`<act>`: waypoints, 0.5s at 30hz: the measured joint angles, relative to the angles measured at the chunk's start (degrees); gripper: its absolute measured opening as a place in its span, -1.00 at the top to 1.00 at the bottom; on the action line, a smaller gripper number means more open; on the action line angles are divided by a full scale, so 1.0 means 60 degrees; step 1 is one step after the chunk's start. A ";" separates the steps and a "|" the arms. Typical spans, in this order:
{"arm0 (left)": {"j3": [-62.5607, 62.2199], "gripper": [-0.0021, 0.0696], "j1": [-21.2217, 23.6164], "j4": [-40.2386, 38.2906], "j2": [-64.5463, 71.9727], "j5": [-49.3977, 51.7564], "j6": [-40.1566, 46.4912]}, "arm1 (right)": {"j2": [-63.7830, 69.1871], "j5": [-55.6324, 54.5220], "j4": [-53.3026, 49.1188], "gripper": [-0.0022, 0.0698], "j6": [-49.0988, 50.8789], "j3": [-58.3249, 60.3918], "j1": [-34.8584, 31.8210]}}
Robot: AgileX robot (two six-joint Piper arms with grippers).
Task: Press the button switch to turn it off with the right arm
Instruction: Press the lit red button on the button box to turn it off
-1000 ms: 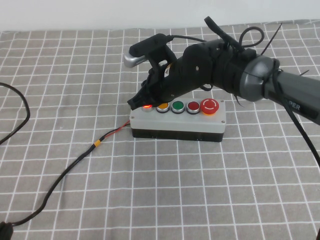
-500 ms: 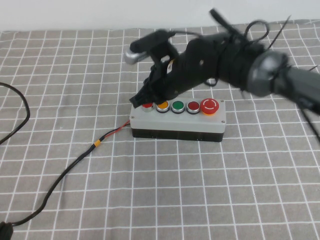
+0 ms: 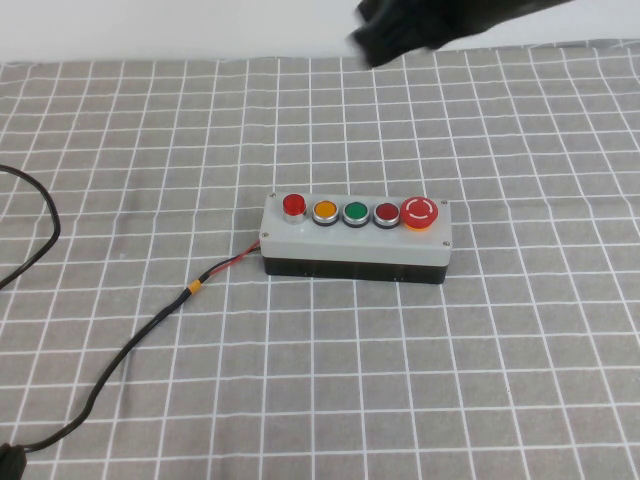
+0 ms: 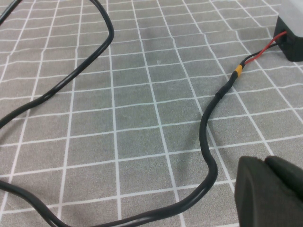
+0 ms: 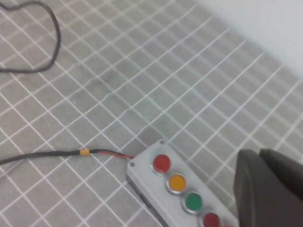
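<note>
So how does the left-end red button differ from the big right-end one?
The left-end button is small and plain; the right-end button is wider and carries a white mark. The left-end button sits in a silver collar, the right-end button on a yellow ring. Both are red, on one grey box. The right claw hangs high beyond the box, the left claw near the cable; neither touches them.

Button box (image 3: 355, 238) on checked cloth (image 3: 150, 120), right tool (image 3: 385, 35) beyond

A grey checked cloth (image 3: 450, 380) lies spread before me; a black cable (image 4: 202, 135) with an orange band (image 4: 238, 72) snakes toward eight o'clock.
</note>
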 joint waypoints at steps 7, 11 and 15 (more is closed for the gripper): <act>0.0000 0.95 0.0000 0.0000 0.0000 0.0000 0.0000 | -0.2784 -0.0057 -0.0195 0.98 0.0000 0.2456 0.0000; 0.0000 0.95 0.0000 0.0000 0.0000 0.0000 0.0000 | -0.4577 -0.0396 -0.0174 0.98 0.0171 0.4933 0.0000; 0.0000 0.95 0.0000 0.0000 0.0000 0.0000 0.0000 | -0.6580 -0.1272 -0.0174 0.98 0.0519 0.7499 0.0000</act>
